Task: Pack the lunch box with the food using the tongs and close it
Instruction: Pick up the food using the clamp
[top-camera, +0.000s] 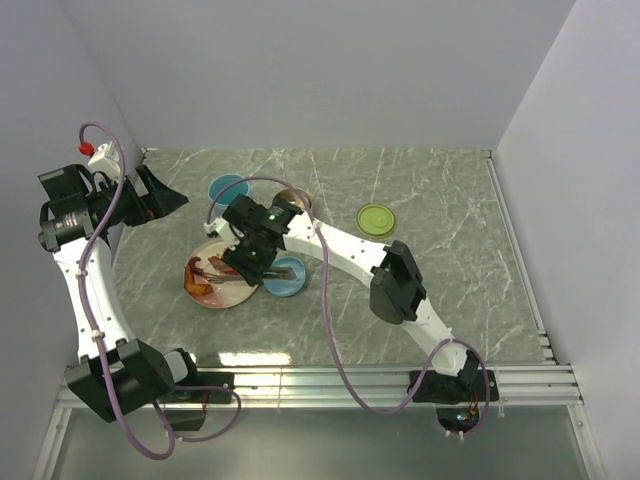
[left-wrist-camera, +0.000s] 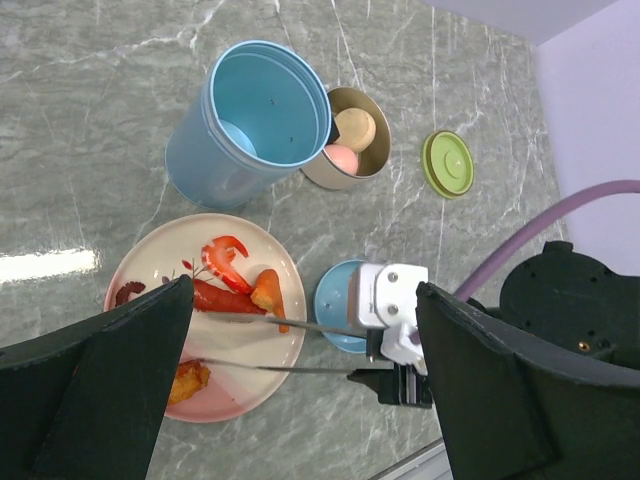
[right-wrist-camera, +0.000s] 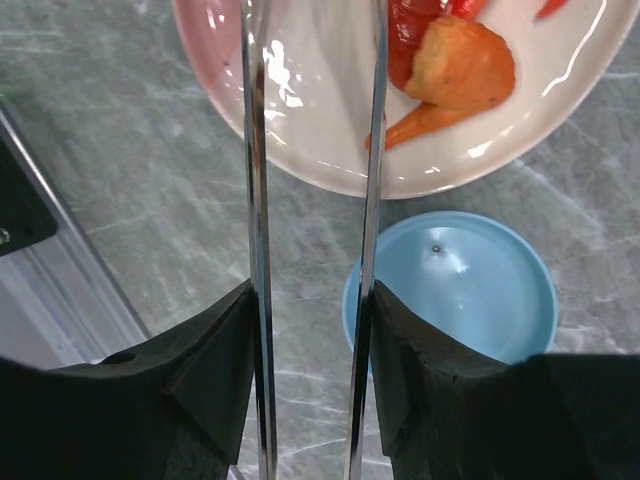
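Your right gripper (right-wrist-camera: 308, 335) is clamped on the tongs (right-wrist-camera: 256, 200), one silver arm lying against the inside of each finger, so any squeeze of the fingers passes straight to the tips. The two arms stand apart and run out over the pink-and-cream plate (right-wrist-camera: 320, 120). In the left wrist view the upper arm ends beside an orange piece (left-wrist-camera: 268, 290), with a red shrimp (left-wrist-camera: 224, 256) just beyond. Nothing shows between the tips, so I judge you are lining up a pick, not carrying one. The wrist hovers over a small blue dish (right-wrist-camera: 470, 290) just beside the plate, which puts the tongs low and nearly flat to the table (right-wrist-camera: 130, 200).

Your left gripper (top-camera: 163, 197) hangs high on the left with its jaws spread wide and empty, well clear of the work, where its camera overlooks everything. The lunch box (left-wrist-camera: 255, 115), a tall blue container, stands behind the plate near a tan bowl (left-wrist-camera: 383, 150) that holds a pale egg (left-wrist-camera: 355, 128) and a pink piece (left-wrist-camera: 340, 160). A green lid (left-wrist-camera: 448, 163) lies apart to the right. Rounded food may slip from thin metal tips, so close gently.
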